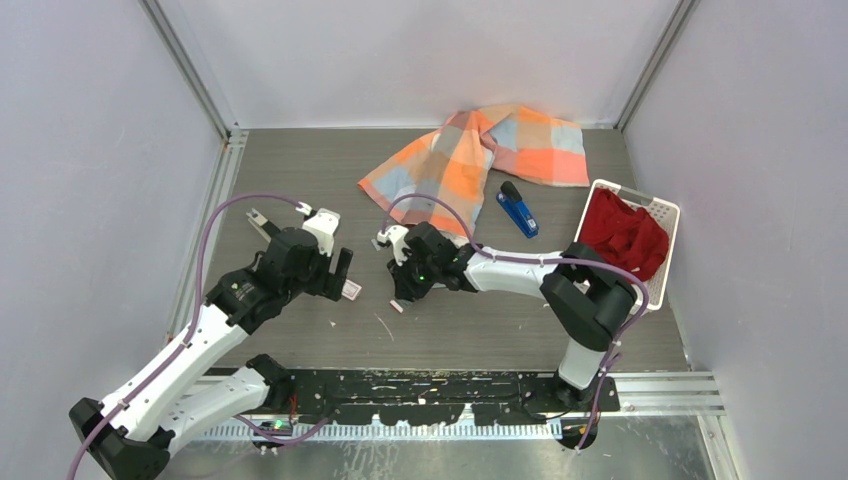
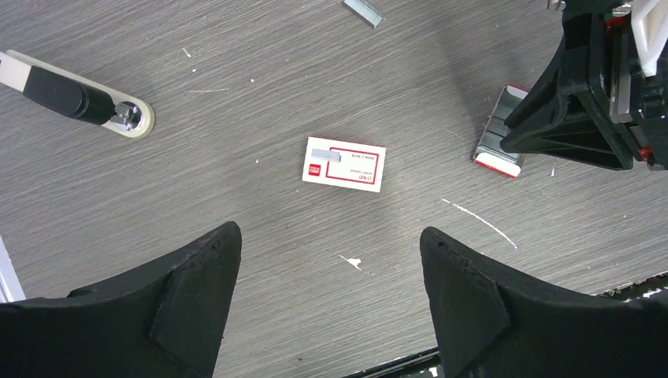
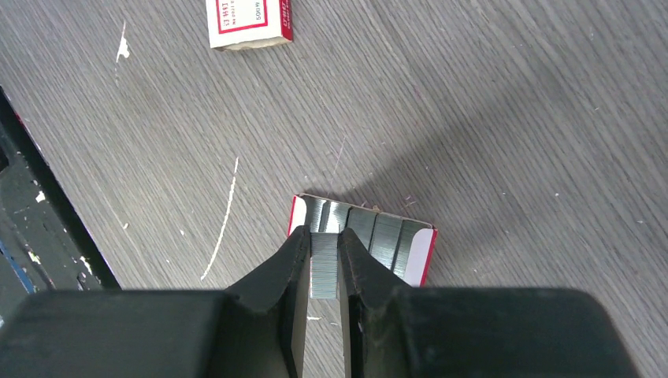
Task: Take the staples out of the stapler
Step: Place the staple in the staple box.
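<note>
The blue stapler [image 1: 518, 210] lies at the back right, beside the checked cloth, away from both grippers. My right gripper [image 3: 324, 236] is shut on a grey strip of staples [image 3: 324, 268], held just over a small red-edged white tray [image 3: 421, 252] that holds several more strips [image 3: 378, 236]. In the top view this gripper [image 1: 402, 285] is at mid-table. My left gripper [image 2: 329, 232] is open and empty above the white-and-red box [image 2: 354, 169], which has a short staple strip [image 2: 325, 153] lying on it. Another loose strip [image 2: 364, 11] lies farther off.
A checked orange-and-blue cloth [image 1: 480, 160] lies at the back. A white basket [image 1: 662, 212] with red cloth stands at the right. A small white-handled tool [image 2: 79, 98] lies left of the box. The white-and-red box also shows in the right wrist view [image 3: 248, 20].
</note>
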Robot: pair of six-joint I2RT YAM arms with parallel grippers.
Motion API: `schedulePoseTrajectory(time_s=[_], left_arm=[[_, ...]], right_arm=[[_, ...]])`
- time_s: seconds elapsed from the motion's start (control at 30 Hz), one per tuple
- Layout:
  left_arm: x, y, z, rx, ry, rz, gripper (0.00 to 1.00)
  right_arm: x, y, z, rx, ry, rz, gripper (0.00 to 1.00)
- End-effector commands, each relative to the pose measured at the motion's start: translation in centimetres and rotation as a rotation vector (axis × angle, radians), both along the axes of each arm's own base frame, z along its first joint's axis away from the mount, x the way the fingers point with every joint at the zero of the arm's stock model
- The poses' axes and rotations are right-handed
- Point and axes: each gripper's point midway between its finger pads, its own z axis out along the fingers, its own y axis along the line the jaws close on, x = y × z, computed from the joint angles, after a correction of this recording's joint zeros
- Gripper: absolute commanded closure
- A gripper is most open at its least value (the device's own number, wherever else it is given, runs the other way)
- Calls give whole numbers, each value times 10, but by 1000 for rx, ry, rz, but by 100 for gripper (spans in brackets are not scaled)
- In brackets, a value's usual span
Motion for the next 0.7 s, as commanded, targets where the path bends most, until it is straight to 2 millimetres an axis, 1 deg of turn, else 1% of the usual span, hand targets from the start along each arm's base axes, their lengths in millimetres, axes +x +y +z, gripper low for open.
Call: schedulePoseTrajectory(time_s=[0.0,0.2,0.5,0.67], left_arm=[[10,-7,17,-38,-60,-16,17],[10,-8,17,-41,-58,-17,17],[10,-8,16,-43,-54,-18,17],[10,-8,17,-46,-55,-16,17]], right_arm=[[8,9,9,30,-39,-5,85],[1,14,10,62,1,11,85],[1,15,3,54,16,-7,85],[3,17,7,65,14,-15,85]])
